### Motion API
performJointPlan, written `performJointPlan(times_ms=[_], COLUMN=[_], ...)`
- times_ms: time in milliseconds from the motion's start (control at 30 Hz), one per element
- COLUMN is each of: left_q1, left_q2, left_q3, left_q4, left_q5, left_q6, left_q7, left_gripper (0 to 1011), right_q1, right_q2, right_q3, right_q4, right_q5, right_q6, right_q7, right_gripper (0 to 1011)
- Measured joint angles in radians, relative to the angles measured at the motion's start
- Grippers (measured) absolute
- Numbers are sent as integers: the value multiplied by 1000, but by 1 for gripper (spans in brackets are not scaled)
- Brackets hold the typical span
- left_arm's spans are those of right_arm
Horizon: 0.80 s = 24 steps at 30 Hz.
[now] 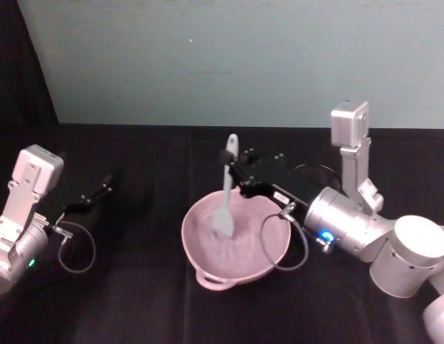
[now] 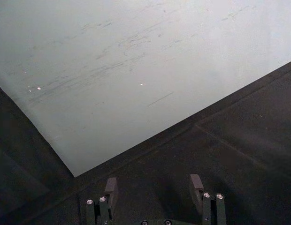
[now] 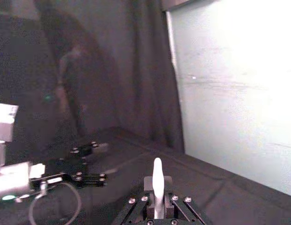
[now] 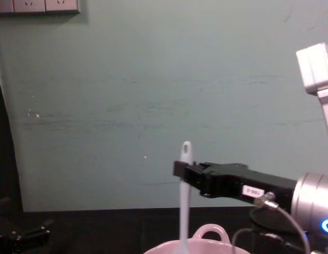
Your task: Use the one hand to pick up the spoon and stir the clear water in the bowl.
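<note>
Bowl (image 1: 240,261), pale pink and round, sits on the black table (image 1: 136,308) directly under the fingertips of the right gripper (image 1: 235,170), with its small loop handle (image 1: 213,281) on the rim farthest from that gripper's wrist, toward the robot. Behind the gripper rises a pale green wall (image 1: 208,57). The right gripper reaches in level from the right, over the bowl's far rim. Its black fingers are closed tight on the upper handle of the spoon (image 1: 227,188), and nothing else is in its grasp. Well apart on this gripper's far side, low over the table, is the left gripper (image 1: 102,190). Its two fingers (image 2: 110,187) are spread wide with bare cloth between them. The white spoon stands nearly upright in the right gripper's pinch. Its holed end pokes up above the fingers, the slim handle drops below them, and the flat blade is down inside the bowl near its middle. Whether the blade touches the bottom cannot be told
</note>
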Motion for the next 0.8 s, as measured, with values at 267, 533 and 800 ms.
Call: performJointPlan(times_ms=[267, 533, 800], left_q1=[0, 0, 0], left_q2=[0, 0, 0], left_q3=[0, 0, 0], left_q4=[0, 0, 0], left_q5=[0, 0, 0], left_q6=[0, 0, 0], left_q7=[0, 0, 0], left_gripper=[1005, 1005, 1005], right_q1=[-5, -23, -55], right_q2=[35, 63, 89], right_q3=[38, 57, 49], right_q4=[-10, -42, -99], right_q5=[-12, -29, -43], right_q6=[-6, -5, 10], right_q7=[-33, -42, -28], right_gripper=[114, 114, 114])
